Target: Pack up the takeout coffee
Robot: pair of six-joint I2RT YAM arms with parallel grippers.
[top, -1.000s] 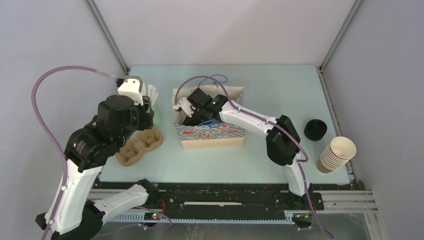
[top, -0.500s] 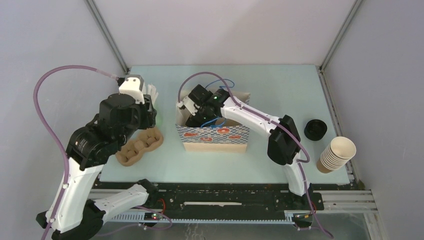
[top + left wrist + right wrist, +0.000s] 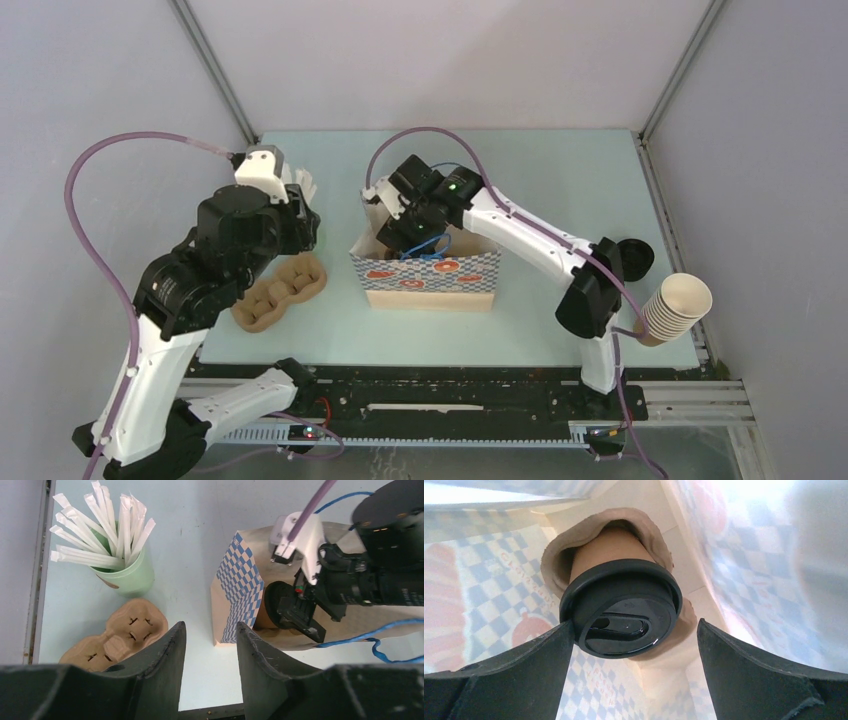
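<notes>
1. Checkered paper bag (image 3: pixel 430 270): stands upright and open-mouthed on the tabletop (image 3: pixel 560 170); all positions below are given relative to it.
2. Takeout coffee (image 3: pixel 620 611): inside the bag, black lid uppermost, with the tan cup body seated in a pulp holder (image 3: pixel 555 565) near the bag's floor.
3. Right claw (image 3: pixel 634 625): lowered into the bag's mouth, with its fingers spread on either side of the lid and gripping nothing. The right finger stands clear of the lid; whether the left finger touches the rim cannot be told.
4. Left claw (image 3: pixel 210 627): above the tabletop left of the bag, fingers spread, empty.
5. Pale green cup of wrapped straws (image 3: pixel 125 575): left of the bag.
6. Pulp cup carrier (image 3: pixel 120 637): left of the bag, toward the arm bases.
7. Stack of lidless paper cups (image 3: pixel 675 310): upright, well right of the bag.
8. Spare black lid (image 3: pixel 630 258): right of the bag.
</notes>
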